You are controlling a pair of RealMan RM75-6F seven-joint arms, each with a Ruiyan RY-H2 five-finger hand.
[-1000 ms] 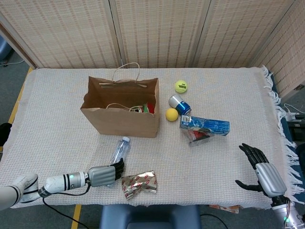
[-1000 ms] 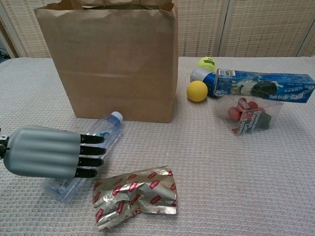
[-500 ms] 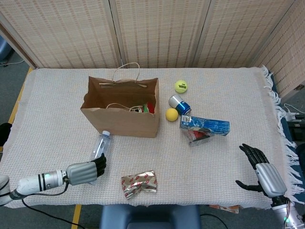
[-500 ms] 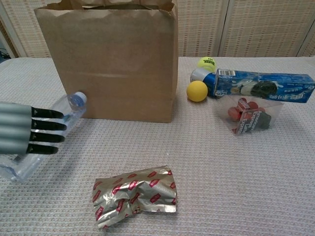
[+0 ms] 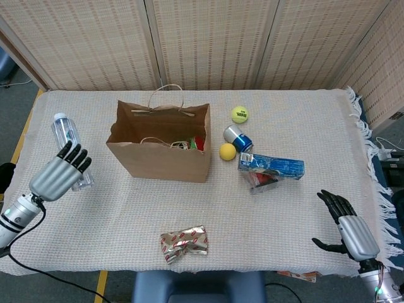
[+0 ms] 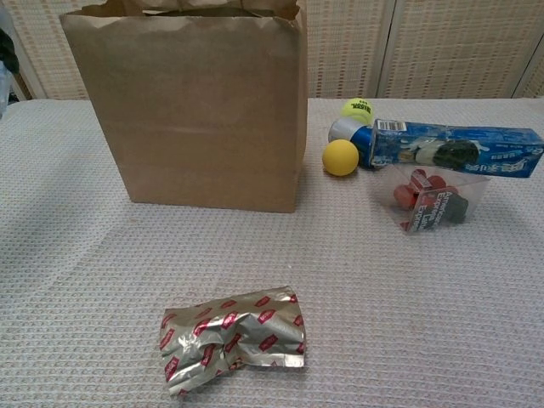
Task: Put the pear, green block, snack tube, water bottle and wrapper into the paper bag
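Clear water bottle (image 5: 68, 148) tilted in raised left hand (image 5: 60, 173)

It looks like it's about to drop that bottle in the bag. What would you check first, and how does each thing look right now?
1. Bottle held: ok. The left hand grips the water bottle, lifted left of the paper bag.
2. Bag mouth open and upright: ok.
3. Bottle over the mouth: not ok; it is off to the bag's left side.
4. Room inside the bag: cannot tell; some items show at the bottom.
5. Right hand out of the way: ok, near the table's right front edge, holding nothing.
6. Wrapper bagged: not ok, it lies on the table.
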